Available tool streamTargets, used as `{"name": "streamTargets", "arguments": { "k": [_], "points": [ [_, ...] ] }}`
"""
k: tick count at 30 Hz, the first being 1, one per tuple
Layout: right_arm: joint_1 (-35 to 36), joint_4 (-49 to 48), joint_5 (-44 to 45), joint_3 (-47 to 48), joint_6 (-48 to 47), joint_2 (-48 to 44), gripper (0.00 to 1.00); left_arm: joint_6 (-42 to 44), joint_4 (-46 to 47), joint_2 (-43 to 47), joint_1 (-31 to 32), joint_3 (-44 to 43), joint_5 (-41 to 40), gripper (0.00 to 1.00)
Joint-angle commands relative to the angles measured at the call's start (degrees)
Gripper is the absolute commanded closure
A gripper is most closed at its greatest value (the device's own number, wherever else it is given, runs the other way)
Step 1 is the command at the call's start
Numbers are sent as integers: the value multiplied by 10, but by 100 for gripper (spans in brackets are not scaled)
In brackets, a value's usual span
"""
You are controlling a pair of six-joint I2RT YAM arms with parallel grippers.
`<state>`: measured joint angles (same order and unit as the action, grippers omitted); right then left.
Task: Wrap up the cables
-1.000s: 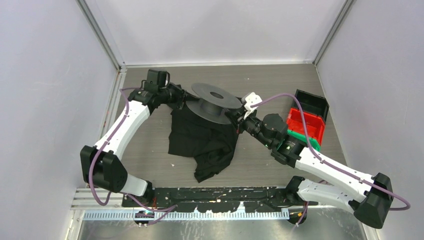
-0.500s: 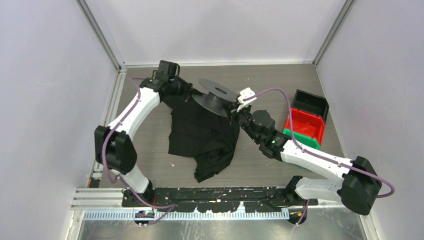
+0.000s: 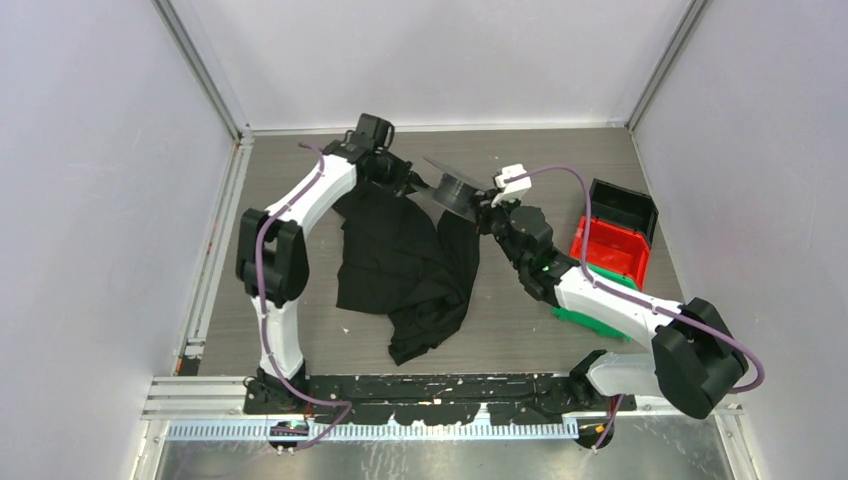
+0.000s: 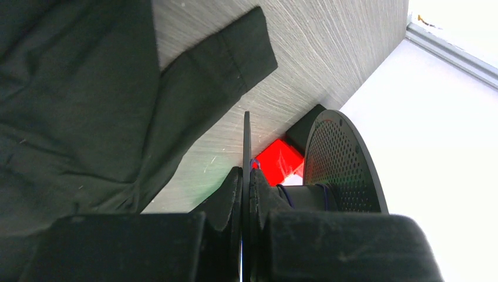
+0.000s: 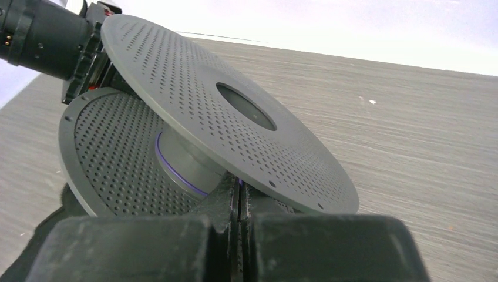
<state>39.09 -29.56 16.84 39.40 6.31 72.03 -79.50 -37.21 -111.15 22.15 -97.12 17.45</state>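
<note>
top external view shows you the grey spool (image 3: 455, 190) at the far middle of the surface (image 3: 560, 160), tilted, with an arm reaching in to it from each side. your left tool (image 3: 418, 187) meets it from the left and your right tool (image 3: 484, 205) from the right. a black garment (image 3: 400, 270) lies crumpled on the surface on the near side of the spool, and its far edge runs under the left tool and the spool. well apart to the right sit a black bin (image 3: 625, 205), a red bin (image 3: 610, 248) and a green bin (image 3: 590, 322), with your right arm passing over them.

left wrist view: the left tool's fingers (image 4: 232, 194) are clamped on the thin rim of one flange, which runs edge-on straight between them. that tool is closed and gripping the spool. the other flange turns its perforated inner face toward you. between the two flanges, a few turns of the cable (image 4: 286, 192) sit as thin dark lines on the hub.

right wrist view: the right tool's fingers are pressed together with no gap, and their tips are tucked just under the rim of the nearer flange. the cable shows here as a thin purple-blue line around the hub, close to the farther flange. a speck of the same colour sits at the fingertips, so that tool may be pinching the cable, but it is too small for you to be sure.
</note>
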Motion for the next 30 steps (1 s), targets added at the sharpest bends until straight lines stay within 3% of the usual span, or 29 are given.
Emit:
{"name": "streamTargets", "arguments": {
  "k": [1,5,17,30],
  "points": [
    [-27,-59,10,-4,25,-24,100,-5,-3,-53,26,-97,-17,100],
    [-38,-36,19,-29,25,-51,99,10,-25,-117,53,-191,-8,100],
    [-39,31,58,-107,0,-145,99,22,125,-231,124,-228,39,99],
    [-39,7,105,-163,-52,-119,99,-23,463,-329,136,-164,167,99]
  ]
}}
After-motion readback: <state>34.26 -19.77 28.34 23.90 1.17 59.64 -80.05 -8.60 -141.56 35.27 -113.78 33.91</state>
